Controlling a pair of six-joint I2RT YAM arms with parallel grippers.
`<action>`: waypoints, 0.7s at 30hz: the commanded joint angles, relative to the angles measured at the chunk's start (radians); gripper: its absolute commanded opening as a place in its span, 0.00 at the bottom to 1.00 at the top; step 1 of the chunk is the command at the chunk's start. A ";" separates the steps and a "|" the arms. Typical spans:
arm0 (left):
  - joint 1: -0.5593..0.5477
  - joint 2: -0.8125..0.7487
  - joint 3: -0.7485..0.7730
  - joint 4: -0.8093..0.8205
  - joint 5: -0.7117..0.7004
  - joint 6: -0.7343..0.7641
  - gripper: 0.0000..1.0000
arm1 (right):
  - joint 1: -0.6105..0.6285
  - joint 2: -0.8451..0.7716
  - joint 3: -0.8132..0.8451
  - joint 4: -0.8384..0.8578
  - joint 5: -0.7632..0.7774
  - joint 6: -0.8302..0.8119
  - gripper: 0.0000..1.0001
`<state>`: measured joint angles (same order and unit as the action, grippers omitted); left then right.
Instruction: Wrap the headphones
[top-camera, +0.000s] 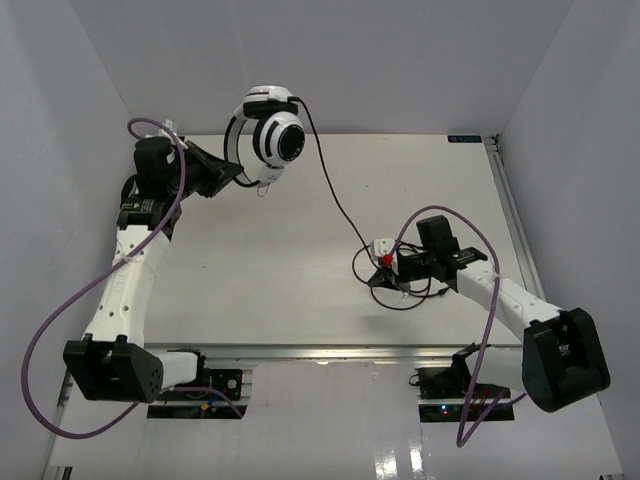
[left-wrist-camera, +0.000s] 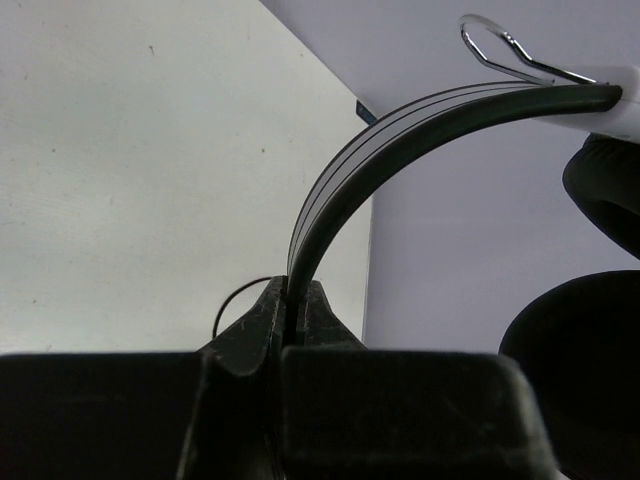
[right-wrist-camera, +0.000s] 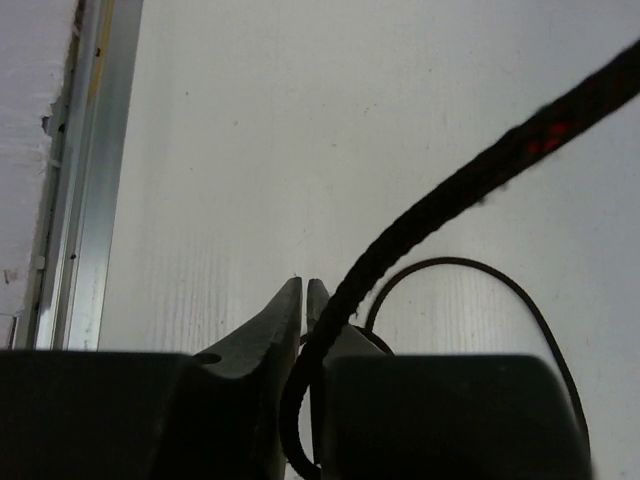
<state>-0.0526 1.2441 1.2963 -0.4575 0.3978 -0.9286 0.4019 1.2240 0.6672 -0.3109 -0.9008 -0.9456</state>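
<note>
The left gripper (top-camera: 234, 171) clamps the headband (left-wrist-camera: 340, 190), holding the headphones (top-camera: 276, 136) aloft, while the right gripper (top-camera: 385, 264) pinches the cord (top-camera: 330, 192), likely for winding.

1 pr headphones (top-camera: 278, 138), 2 grippers (top-camera: 238, 172) (top-camera: 385, 270)
</note>
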 joint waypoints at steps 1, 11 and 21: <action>0.006 0.024 0.023 0.161 -0.053 -0.129 0.00 | 0.022 -0.069 0.059 0.037 0.182 0.107 0.08; -0.333 0.287 0.116 0.096 -0.539 0.072 0.00 | 0.232 0.039 0.281 -0.074 0.921 0.137 0.08; -0.474 0.433 0.057 0.019 -0.666 0.374 0.00 | 0.314 -0.099 0.328 -0.023 1.158 -0.027 0.08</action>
<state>-0.5032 1.7155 1.3653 -0.4781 -0.2121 -0.6598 0.7093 1.2069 0.9203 -0.3568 0.1760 -0.9113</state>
